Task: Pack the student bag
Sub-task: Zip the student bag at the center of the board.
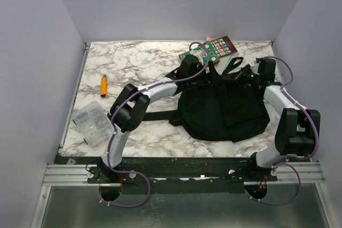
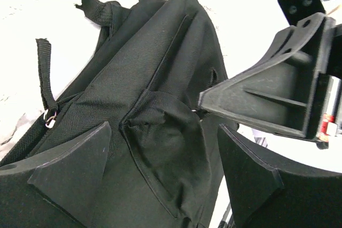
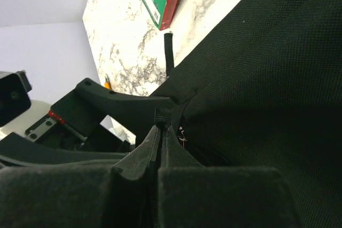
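Right wrist: pinches bag (image 3: 267,105) fabric in closed right gripper (image 3: 160,125) toward bench's (image 3: 133,36) far edge; holds left gripper (image 2: 163,132) spread open over bag.

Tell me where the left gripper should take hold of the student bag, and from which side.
Probably the raised fold of fabric beside the long seam on the student bag, approached from the left, with the gripper nearly level. It stands proud of the soft body, so the open left gripper can straddle it; the right gripper holds a tab beside it.
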`<state>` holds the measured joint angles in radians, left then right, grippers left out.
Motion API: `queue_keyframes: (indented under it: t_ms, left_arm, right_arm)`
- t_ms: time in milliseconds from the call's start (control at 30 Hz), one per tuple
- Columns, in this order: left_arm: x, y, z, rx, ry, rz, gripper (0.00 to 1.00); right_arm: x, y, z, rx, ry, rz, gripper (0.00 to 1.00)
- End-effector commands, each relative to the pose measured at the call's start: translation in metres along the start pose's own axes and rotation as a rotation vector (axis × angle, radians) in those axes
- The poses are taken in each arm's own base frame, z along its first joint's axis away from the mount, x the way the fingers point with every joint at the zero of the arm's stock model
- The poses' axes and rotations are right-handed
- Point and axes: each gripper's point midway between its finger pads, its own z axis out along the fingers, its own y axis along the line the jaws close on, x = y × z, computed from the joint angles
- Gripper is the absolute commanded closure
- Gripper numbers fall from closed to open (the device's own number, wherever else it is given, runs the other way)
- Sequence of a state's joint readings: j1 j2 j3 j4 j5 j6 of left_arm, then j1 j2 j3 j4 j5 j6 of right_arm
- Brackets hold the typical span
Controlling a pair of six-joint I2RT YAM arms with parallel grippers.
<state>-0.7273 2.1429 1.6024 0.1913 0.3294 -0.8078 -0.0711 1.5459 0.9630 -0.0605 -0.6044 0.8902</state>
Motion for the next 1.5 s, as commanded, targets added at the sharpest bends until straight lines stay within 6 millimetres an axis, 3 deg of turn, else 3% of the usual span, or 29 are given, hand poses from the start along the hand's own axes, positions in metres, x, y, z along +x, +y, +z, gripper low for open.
queue_keyframes:
  t_ms: [0,67,233,367,667,800,900,967,1133,1433,1467]
  left_arm:
    - [0.02,0.004,0.011,-0.006,0.062,-0.014,0.18]
    - [0.023,0.002,0.014,0.01,0.077,-0.022,0.23]
    - [0.028,-0.007,0.018,0.069,0.11,-0.021,0.49]
    - [0.033,-0.017,0.013,0.138,0.128,-0.004,0.6]
    - [0.039,-0.006,0.014,0.088,0.1,0.016,0.65]
    - [0.041,-0.002,0.017,0.053,0.079,0.018,0.75]
    - [0.038,0.001,0.018,0.024,0.053,0.024,0.89]
    - [0.034,0.004,0.017,-0.005,0.022,0.022,0.99]
    - [0.025,0.013,0.01,-0.061,-0.024,0.02,1.0]
    - [0.018,-0.024,-0.014,0.038,0.029,0.1,0.99]
    - [0.018,-0.029,-0.015,0.056,0.041,0.109,0.95]
  right_arm:
    - [0.004,0.032,-0.015,-0.085,0.023,-0.016,0.99]
    - [0.003,0.034,-0.015,-0.088,0.023,-0.013,0.99]
    - [0.002,0.037,-0.014,-0.098,0.023,-0.011,1.0]
    - [0.001,0.036,-0.013,-0.095,0.024,-0.008,1.0]
    - [0.001,0.036,-0.014,-0.093,0.022,-0.009,0.99]
    - [0.001,0.037,-0.016,-0.091,0.016,-0.009,0.99]
    - [0.0,0.032,-0.017,-0.057,0.003,-0.023,1.0]
    - [-0.002,0.018,-0.021,0.03,-0.016,-0.05,0.99]
    - [-0.006,-0.036,-0.048,0.327,-0.117,-0.16,0.99]
    - [0.037,-0.102,-0.068,0.505,-0.061,-0.15,0.99]
    - [0.039,-0.106,-0.068,0.51,-0.054,-0.149,1.0]
